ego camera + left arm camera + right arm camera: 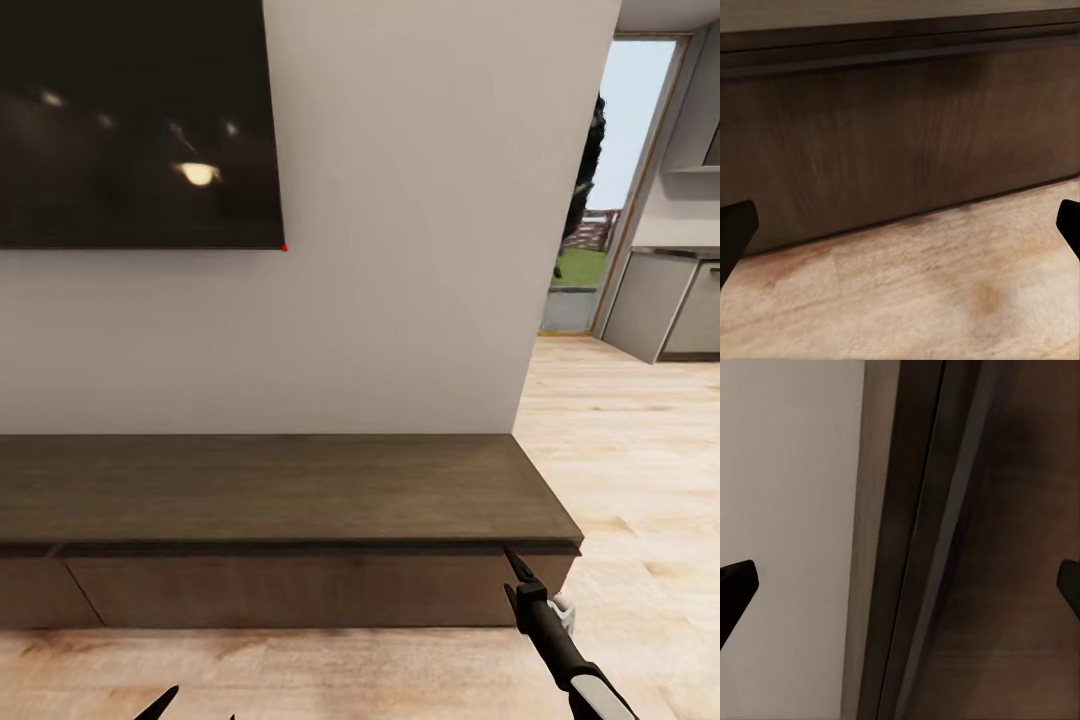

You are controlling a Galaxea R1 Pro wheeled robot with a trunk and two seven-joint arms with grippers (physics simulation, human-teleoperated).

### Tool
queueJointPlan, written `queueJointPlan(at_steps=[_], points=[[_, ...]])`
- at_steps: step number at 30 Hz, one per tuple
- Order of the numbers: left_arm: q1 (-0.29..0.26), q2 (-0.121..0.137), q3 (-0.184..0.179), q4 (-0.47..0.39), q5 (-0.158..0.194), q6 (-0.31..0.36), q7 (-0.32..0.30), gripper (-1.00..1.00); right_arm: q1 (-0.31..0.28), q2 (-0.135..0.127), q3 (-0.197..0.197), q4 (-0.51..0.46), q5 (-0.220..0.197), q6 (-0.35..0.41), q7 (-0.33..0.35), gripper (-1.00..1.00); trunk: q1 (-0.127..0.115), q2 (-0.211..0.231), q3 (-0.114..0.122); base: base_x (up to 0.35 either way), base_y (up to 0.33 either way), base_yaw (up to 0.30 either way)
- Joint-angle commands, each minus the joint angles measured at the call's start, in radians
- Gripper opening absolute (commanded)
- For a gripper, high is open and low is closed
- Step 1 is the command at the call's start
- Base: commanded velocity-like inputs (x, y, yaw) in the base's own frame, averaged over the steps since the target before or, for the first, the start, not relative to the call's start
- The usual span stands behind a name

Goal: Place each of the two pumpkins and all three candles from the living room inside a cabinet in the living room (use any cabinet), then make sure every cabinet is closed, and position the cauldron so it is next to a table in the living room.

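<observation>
I am parked in front of the cabinet point(290, 520), a long low dark-brown unit under the wall-mounted TV point(135, 120), its wide front shut as far as I can see. My right gripper point(515, 565) sits at the right end of the front, just under the thin top edge, with its fingers spread wide and holding nothing. The left gripper point(900, 225) hangs low near the floor point(620, 450), also wide apart and empty, facing the lower part of the front. No pumpkins, candles or cauldron are before me here. I judge the step in hand is opening this front. To do it well I should hook a fingertip behind the lip below the top edge, then pull straight back toward me, keeping the pull level so the front does not bind.
</observation>
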Motion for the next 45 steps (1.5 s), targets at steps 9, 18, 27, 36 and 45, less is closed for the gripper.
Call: queueJointPlan(at_steps=[9, 18, 27, 36, 45], points=[[0.0, 0.0, 0.0, 0.0, 0.007, -0.004, -0.004, 1.0, -0.001, 0.0, -0.002, 0.001, -0.01, 0.01, 0.004, 1.0, 0.0, 0.0, -0.001, 0.111, 0.0, 0.0], [0.0, 0.0, 0.0, 0.0, 0.007, -0.006, -0.004, 1.0, -0.001, 0.0, -0.002, 0.001, -0.01, 0.01, 0.004, 1.0, 0.0, 0.0, -0.001, 0.008, 0.0, 0.0], [0.0, 0.0, 0.0, 0.0, 0.007, -0.006, -0.004, 1.0, -0.001, 0.001, -0.001, 0.0, -0.01, 0.01, 0.004, 1.0, 0.0, 0.0, -0.001, 0.037, 0.0, 0.0], [0.0, 0.001, -0.001, 0.0, 0.007, -0.007, -0.005, 1.0, -0.001, 0.002, 0.0, -0.001, -0.01, 0.01, 0.005, 1.0, 0.0, 0.0, -0.001, 0.015, 0.0, 0.0], [0.0, 0.001, -0.001, 0.0, 0.007, -0.007, -0.004, 1.0, -0.001, 0.001, 0.001, -0.002, -0.01, 0.01, 0.006, 1.0, 0.009, -0.015, -0.015, 0.001, 0.0, 0.0]])
